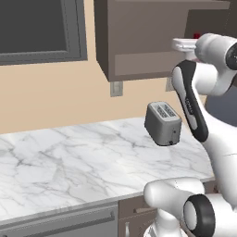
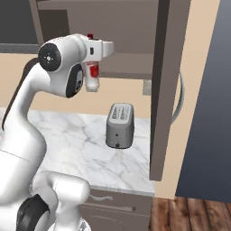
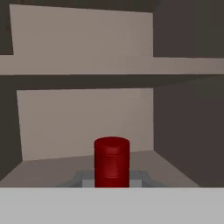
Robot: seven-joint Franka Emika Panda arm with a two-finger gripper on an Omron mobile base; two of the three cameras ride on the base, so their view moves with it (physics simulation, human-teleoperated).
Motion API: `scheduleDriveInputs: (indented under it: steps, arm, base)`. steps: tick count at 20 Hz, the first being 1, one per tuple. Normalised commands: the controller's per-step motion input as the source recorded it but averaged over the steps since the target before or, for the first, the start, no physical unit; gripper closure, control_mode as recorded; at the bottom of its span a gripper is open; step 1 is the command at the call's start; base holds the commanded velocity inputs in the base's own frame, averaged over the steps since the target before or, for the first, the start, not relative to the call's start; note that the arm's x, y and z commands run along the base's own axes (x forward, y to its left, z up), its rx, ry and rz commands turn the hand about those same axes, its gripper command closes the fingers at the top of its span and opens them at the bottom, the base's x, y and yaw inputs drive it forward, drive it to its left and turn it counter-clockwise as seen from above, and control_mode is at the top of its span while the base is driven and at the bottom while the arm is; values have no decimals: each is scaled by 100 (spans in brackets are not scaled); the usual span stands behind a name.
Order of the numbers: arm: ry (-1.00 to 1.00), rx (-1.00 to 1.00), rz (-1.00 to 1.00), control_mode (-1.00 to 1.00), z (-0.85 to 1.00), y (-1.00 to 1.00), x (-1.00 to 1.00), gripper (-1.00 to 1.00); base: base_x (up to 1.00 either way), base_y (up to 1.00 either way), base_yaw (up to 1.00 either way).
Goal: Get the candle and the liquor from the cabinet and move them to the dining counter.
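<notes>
My gripper is shut on the liquor, a small white bottle with a red label and red cap. The bottle hangs upright below my hand, level with the bottom of the dark brown cabinet and above the wall counter. In the hand view the red cap stands low in the middle, with two bare cabinet shelves behind it. From the left base view only the cap peeks out over my arm, beside the cabinet. The candle and the dining counter are out of view.
The cabinet's open door with its long silver handle juts out to my right. A silver toaster stands on the marble wall counter right below the bottle. A dark window is at the far left.
</notes>
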Motion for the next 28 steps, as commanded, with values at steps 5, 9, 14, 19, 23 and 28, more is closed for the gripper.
scheduleDriveInputs:
  steps: [5, 9, 14, 19, 23, 28]
  arm:
    - [6, 0, 4, -100, 0, 34, -100, 100]
    - [7, 0, 4, -100, -3, 30, -100, 100]
    - [13, 0, 2, -100, -5, 38, -94, 100]
    - [11, 0, 1, -100, -20, 31, -75, 100]
    - [3, 0, 0, -100, -17, 22, -39, 100]
    - [0, 0, 0, -100, -12, 7, -16, 100]
  base:
    - [0, 0, 0]
    - [0, 0, 0]
    - [0, 0, 0]
    - [0, 0, 0]
    - [0, 0, 0]
    - [0, 0, 0]
